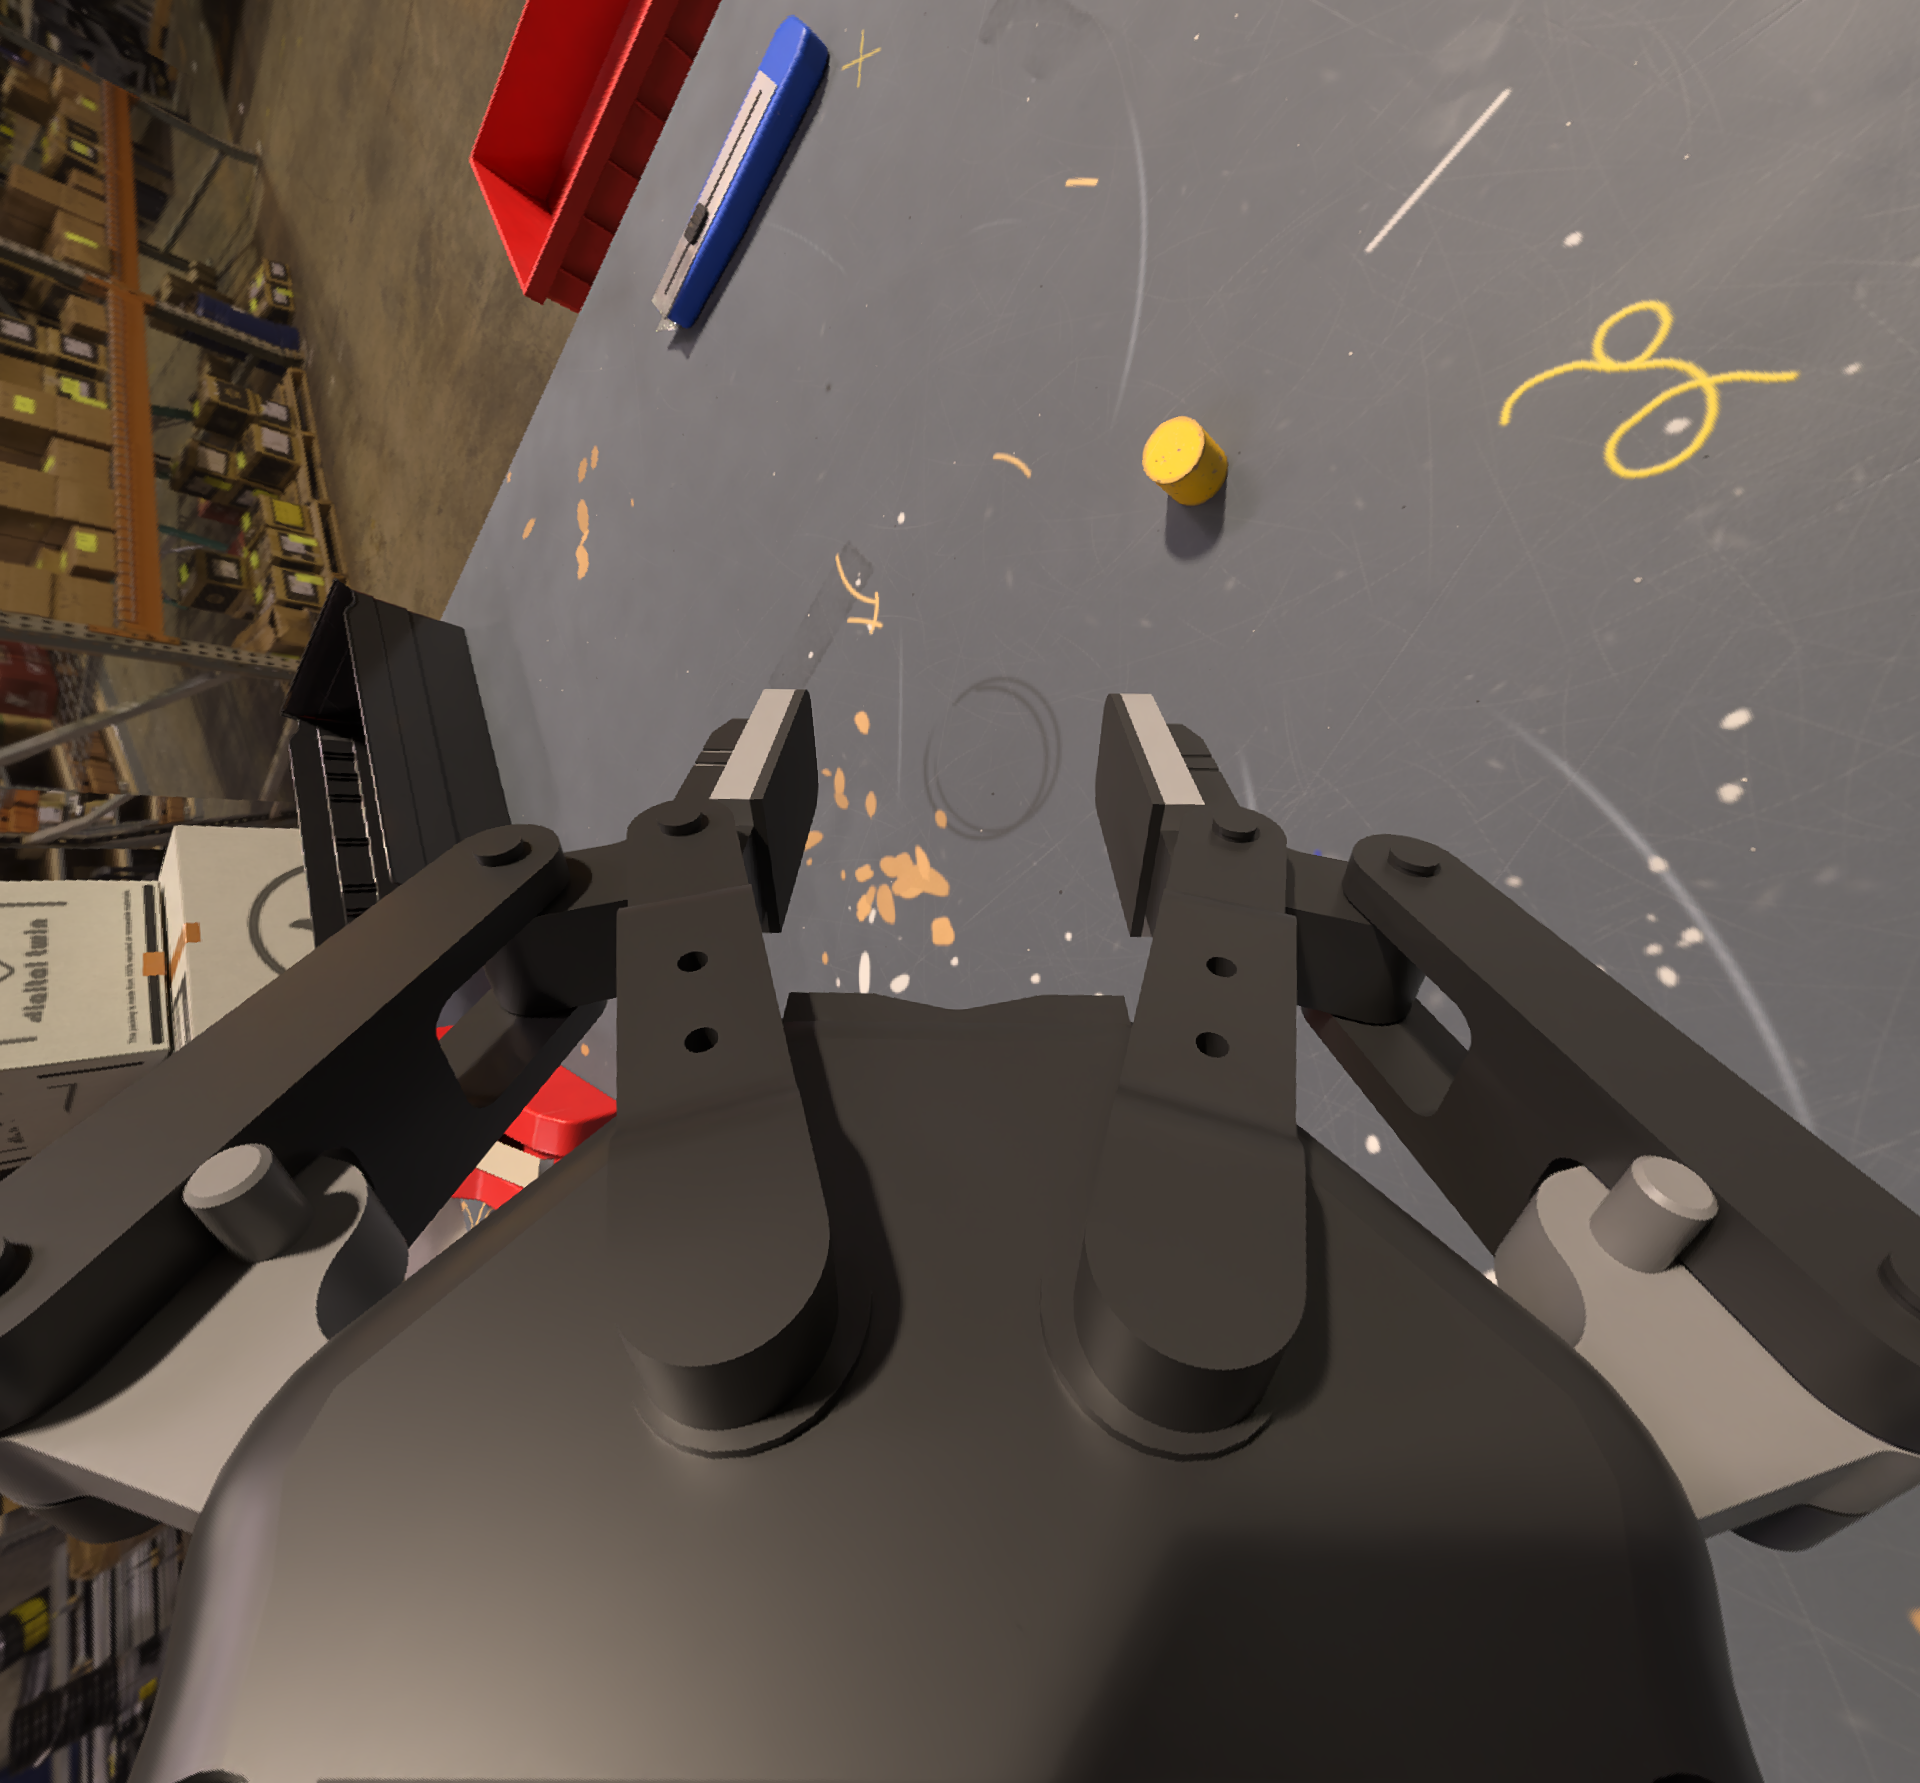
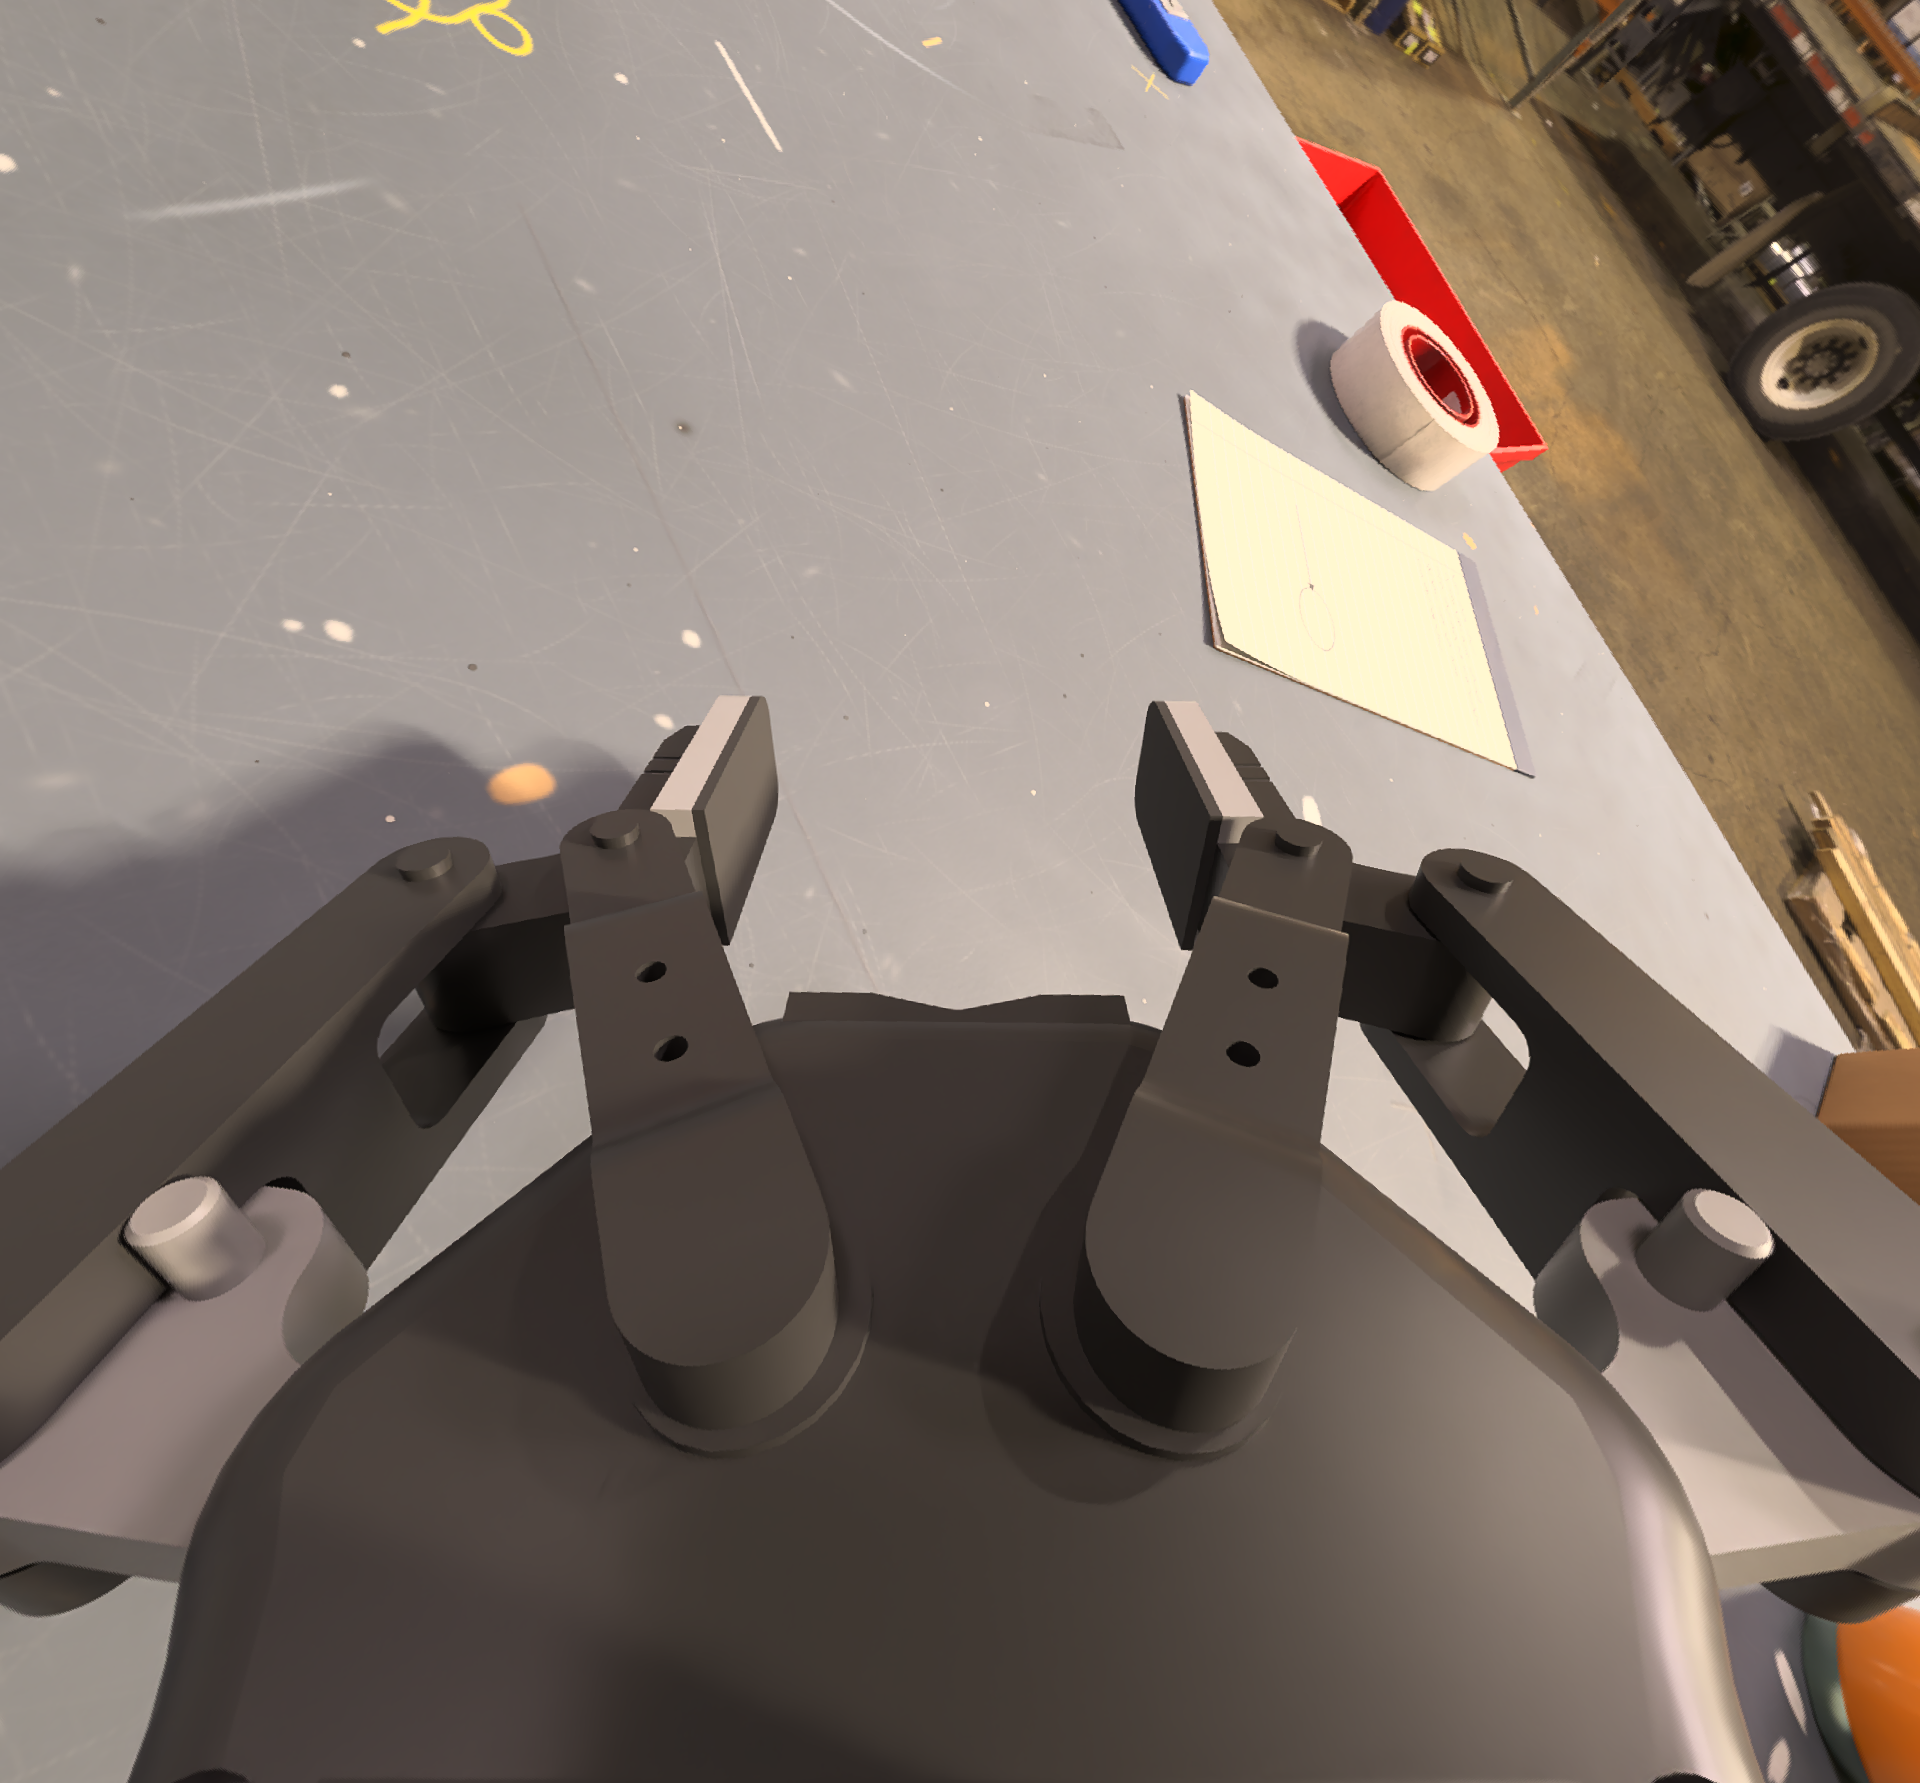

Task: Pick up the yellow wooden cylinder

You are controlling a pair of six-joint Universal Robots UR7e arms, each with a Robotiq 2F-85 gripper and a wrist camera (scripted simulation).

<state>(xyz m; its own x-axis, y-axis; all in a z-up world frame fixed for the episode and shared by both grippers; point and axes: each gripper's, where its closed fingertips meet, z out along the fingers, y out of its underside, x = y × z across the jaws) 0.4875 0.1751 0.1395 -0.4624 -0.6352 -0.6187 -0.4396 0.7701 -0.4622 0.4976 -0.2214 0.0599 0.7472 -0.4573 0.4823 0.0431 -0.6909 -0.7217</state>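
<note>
A big grey table [image 1: 1455, 798] is seen, marked with scratches and paint spots. A long red bin [image 1: 613, 81] is set along its edge, and a blue box cutter [image 1: 743, 175] is laid just beside the bin. The left gripper [image 1: 956, 757] is held wide open above the table, with nothing between its fingers. The right gripper [image 2: 956, 767] is held wide open too, and nothing is gripped. The small yellow wooden cylinder [image 1: 1184, 458] is stood on the table, ahead of the left gripper and a little to the right, well apart from its fingers.
</note>
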